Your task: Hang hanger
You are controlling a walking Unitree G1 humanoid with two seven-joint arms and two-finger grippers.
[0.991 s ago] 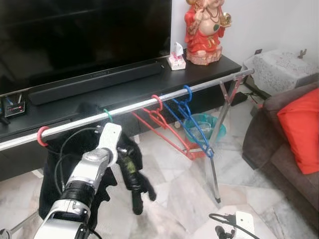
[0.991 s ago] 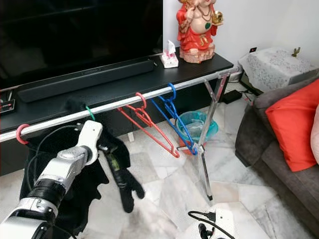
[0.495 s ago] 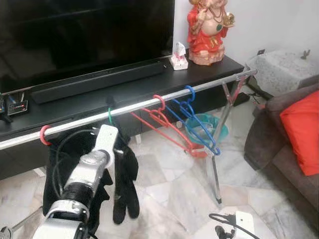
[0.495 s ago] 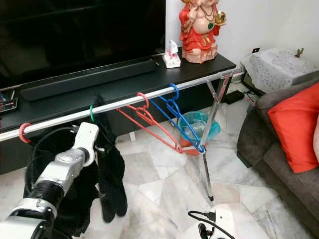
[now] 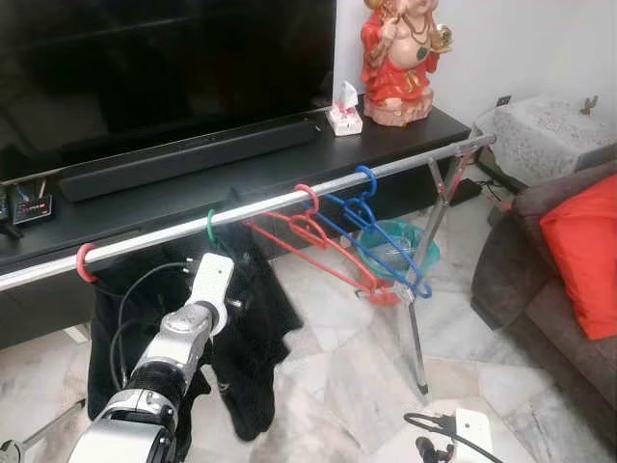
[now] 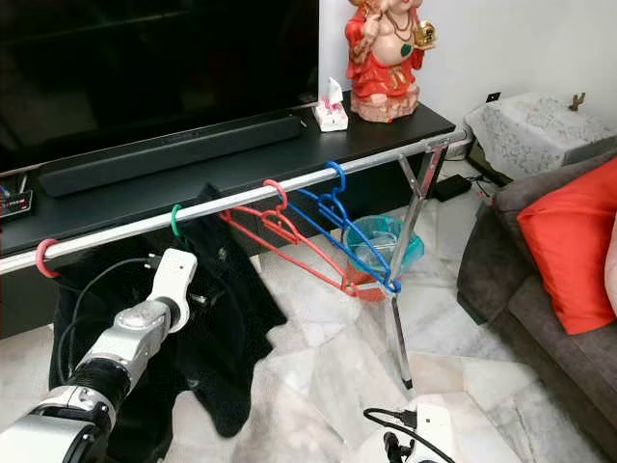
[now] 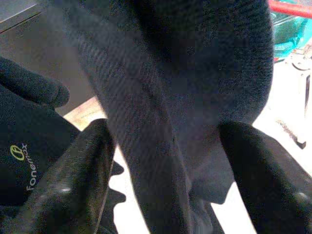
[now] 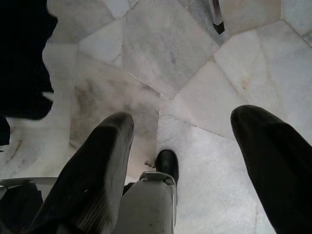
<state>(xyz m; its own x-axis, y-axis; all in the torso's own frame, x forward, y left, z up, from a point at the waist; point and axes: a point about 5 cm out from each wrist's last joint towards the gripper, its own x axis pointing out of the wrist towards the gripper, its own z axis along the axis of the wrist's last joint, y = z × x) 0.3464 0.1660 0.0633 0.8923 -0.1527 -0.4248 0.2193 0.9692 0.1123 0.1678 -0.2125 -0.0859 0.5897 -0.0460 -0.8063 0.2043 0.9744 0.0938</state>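
A silver rail (image 5: 270, 206) runs across in front of the TV stand. A green hanger hook (image 5: 210, 228) sits on it, and a black garment (image 5: 247, 333) hangs from that hook. My left wrist (image 5: 213, 281) is right beside this garment, just below the rail. In the left wrist view my left gripper (image 7: 165, 139) is open, its fingers (image 7: 80, 180) wide apart with the dark cloth (image 7: 190, 73) hanging between them. Further left, a red hook (image 5: 83, 262) holds another black garment (image 5: 116, 328). My right gripper (image 8: 183, 122) is open above the marble floor.
Empty red hangers (image 5: 313, 234) and blue hangers (image 5: 381, 231) hang on the rail's right half. A teal bucket (image 5: 424, 253) stands by the rack's leg (image 5: 413, 333). A sofa with a red cushion (image 5: 583, 251) is at the right. The white device with a cable (image 5: 463, 429) above the floor is my right wrist.
The bunched black garment by my left gripper has dropped and now hangs spread out below the green hook. My left wrist has sunk a little. The camera shifted slightly.
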